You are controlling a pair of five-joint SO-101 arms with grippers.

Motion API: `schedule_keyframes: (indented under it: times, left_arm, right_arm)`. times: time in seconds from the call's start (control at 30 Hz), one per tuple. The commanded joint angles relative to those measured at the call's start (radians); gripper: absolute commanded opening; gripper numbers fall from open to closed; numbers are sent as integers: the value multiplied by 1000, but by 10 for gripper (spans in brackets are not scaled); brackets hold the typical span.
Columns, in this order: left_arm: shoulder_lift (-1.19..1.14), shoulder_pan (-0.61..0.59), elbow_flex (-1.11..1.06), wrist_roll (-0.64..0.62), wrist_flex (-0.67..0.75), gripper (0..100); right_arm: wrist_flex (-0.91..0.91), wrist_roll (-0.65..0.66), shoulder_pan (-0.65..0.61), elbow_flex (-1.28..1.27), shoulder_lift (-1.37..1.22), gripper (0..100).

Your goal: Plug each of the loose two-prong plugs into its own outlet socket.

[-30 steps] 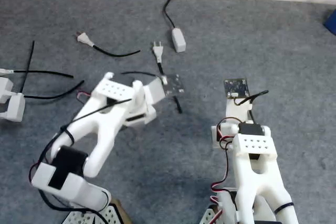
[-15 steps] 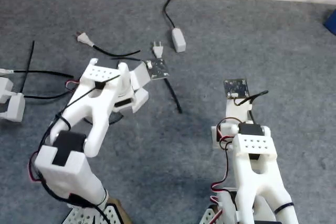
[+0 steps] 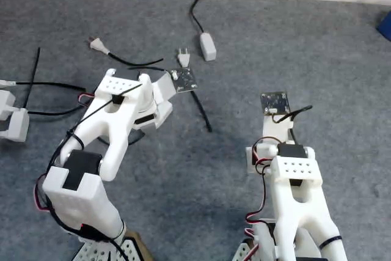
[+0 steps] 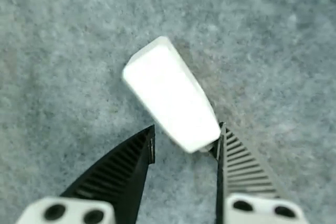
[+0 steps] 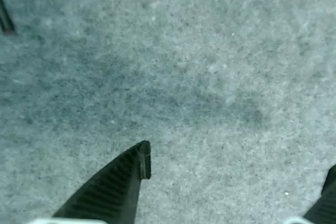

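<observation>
The outlet socket (image 3: pixel 208 46) is seen lying on the grey carpet (image 3: pixel 305 47), with its black cable run off away from the arms. A two-prong plug (image 3: pixel 181 58) is laid just beside the socket, on the left arm's side, with its prongs pointed away from the arms. The left gripper (image 4: pixel 186 136) is held well short of the socket, on the arms' side of that plug and to its left. Its jaws are parted, and a white block (image 4: pixel 168 98) is seen at their tips, set against one finger (image 4: pixel 231 156) and clear of the other. Whether the block is a socket or a plug cannot be told. A second plug (image 3: pixel 96 44) is laid well to the left of the socket. The right gripper (image 5: pixel 236 166) is spread wide over bare carpet, well apart from the socket.
</observation>
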State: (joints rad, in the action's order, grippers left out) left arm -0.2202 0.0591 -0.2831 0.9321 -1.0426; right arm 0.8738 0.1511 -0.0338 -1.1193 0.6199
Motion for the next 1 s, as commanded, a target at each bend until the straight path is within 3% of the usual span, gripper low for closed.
schedule_keyframes:
  times: [0.0, 0.07, 0.2, 0.47, 0.7, 0.97]
  left_arm:
    - [7, 10, -18, -9, 61, 189]
    - [7, 18, -24, -9, 68, 175]
    - [19, 81, -21, -25, 12, 38]
    - [156, 337, -58, -138, -155, 34]
    - [440, 581, -242, -192, -281, 34]
    - [782, 616, -450, -238, -408, 39]
  right_arm:
    - [-25, 25, -7, 4, 8, 475]
    - [-25, 25, -7, 4, 8, 475]
    - [-25, 25, -7, 4, 8, 475]
    - [-27, 25, -7, 4, 8, 475]
    - [-27, 25, -7, 4, 8, 475]
    - [-27, 26, -5, 4, 8, 475]
